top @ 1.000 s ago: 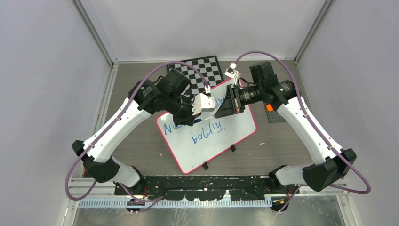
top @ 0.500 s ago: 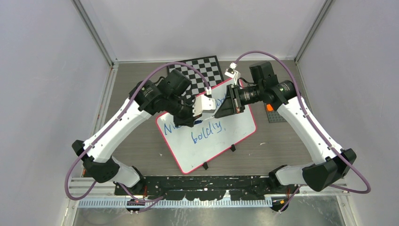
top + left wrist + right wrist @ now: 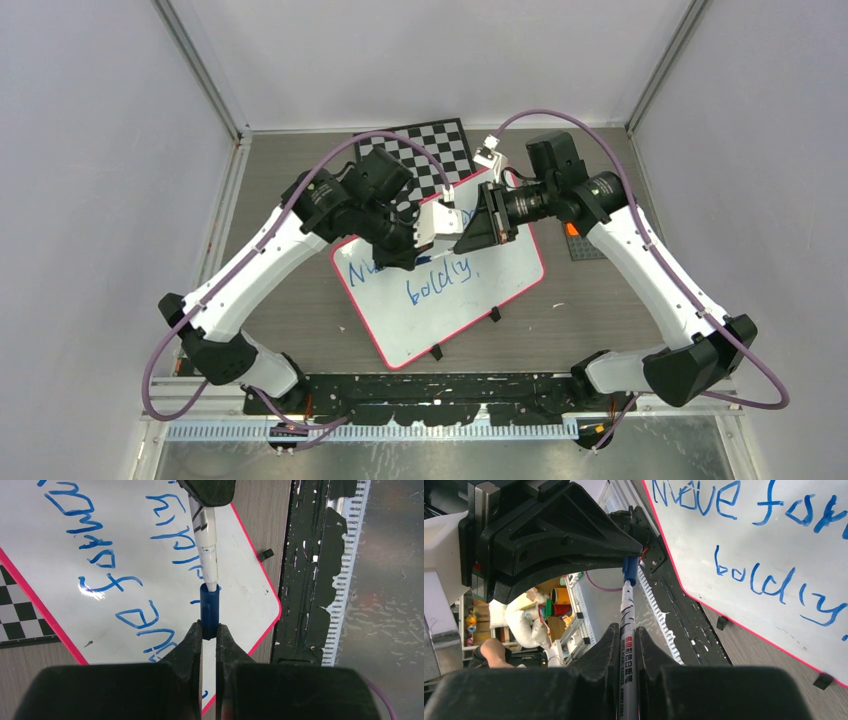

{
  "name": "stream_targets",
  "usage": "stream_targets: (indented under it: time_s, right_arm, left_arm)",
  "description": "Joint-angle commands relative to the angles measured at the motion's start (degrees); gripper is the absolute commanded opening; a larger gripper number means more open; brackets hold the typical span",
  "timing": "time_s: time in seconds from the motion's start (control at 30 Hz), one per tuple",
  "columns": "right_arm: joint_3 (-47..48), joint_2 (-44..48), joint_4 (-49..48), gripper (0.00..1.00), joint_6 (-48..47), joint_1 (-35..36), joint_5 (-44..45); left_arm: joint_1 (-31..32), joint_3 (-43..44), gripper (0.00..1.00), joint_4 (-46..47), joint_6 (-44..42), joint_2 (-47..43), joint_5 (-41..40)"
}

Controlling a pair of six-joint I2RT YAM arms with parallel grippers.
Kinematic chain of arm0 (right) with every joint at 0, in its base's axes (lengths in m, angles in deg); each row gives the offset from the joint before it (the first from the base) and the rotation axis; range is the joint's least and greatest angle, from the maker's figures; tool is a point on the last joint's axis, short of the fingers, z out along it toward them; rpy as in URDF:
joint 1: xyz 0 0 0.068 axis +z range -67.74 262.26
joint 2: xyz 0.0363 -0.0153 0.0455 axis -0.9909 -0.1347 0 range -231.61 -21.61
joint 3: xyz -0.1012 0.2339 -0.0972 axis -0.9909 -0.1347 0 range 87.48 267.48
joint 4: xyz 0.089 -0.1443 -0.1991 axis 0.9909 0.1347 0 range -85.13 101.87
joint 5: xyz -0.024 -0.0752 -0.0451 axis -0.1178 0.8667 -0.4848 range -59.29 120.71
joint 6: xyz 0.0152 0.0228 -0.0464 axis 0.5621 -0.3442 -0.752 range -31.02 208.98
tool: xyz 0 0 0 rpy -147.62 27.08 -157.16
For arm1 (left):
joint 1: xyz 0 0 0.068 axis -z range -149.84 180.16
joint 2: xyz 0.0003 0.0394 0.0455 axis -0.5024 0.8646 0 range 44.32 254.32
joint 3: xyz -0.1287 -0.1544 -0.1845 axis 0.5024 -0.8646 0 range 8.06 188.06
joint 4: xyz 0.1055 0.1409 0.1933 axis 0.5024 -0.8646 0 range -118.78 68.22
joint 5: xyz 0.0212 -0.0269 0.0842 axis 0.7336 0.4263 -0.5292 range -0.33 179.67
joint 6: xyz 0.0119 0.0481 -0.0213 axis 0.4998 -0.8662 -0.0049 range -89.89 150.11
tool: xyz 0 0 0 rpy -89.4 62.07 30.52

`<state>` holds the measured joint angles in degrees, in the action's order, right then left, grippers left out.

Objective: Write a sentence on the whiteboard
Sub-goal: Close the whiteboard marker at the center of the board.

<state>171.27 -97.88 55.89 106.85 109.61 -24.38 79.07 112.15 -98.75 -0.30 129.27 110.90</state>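
Observation:
The whiteboard (image 3: 440,310) lies tilted on the table, red-pink rim showing. The sentence (image 3: 437,272) is in blue, mostly hidden by the arms in the top view; in the right wrist view the sentence (image 3: 769,580) reads "Move for..." above "boldly". Above the board my left gripper (image 3: 209,627) is shut on a blue cap (image 3: 209,611). My right gripper (image 3: 626,630) is shut on a white marker (image 3: 628,615). The marker (image 3: 206,545) has its tip inside the mouth of the cap. In the top view the left gripper (image 3: 450,232) and right gripper (image 3: 465,240) meet head-on.
A black-and-white checkered board (image 3: 425,150) lies behind the whiteboard, partly under it. An orange piece on a grey plate (image 3: 573,228) sits under the right arm. Small black clip feet (image 3: 495,314) stick out at the board's near rim. A black rail (image 3: 430,390) runs along the front.
The left arm has shifted slightly toward the right gripper, bringing the cap onto the marker's tip. The right arm has edged a little left. Both grips are unchanged.

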Motion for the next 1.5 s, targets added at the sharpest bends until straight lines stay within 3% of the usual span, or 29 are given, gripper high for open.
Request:
stream_targets:
  time_s: [0.0,0.43,0.83,1.3,1.47]
  right_arm:
    - [2.0,0.0,-0.4,0.0,-1.4,0.9,1.5]
    - [2.1,-0.8,-0.5,0.0,-2.3,2.5,5.5]
    - [1.2,-2.1,-0.5,0.0,-2.7,4.8,5.1]
    - [1.4,-3.3,-0.3,0.0,-3.2,7.9,4.4]
    - [3.6,-3.3,2.1,0.0,-5.2,7.8,6.0]
  left_arm:
    - [0.4,2.5,0.0,1.2,1.0,0.4,0.7]
    - [0.5,5.7,0.0,5.2,5.9,2.0,7.4]
    - [0.8,7.2,0.0,15.0,10.9,2.2,8.4]
    - [3.4,18.0,0.0,18.2,12.1,7.7,10.6]
    - [3.7,17.2,0.0,17.5,11.5,7.2,9.7]
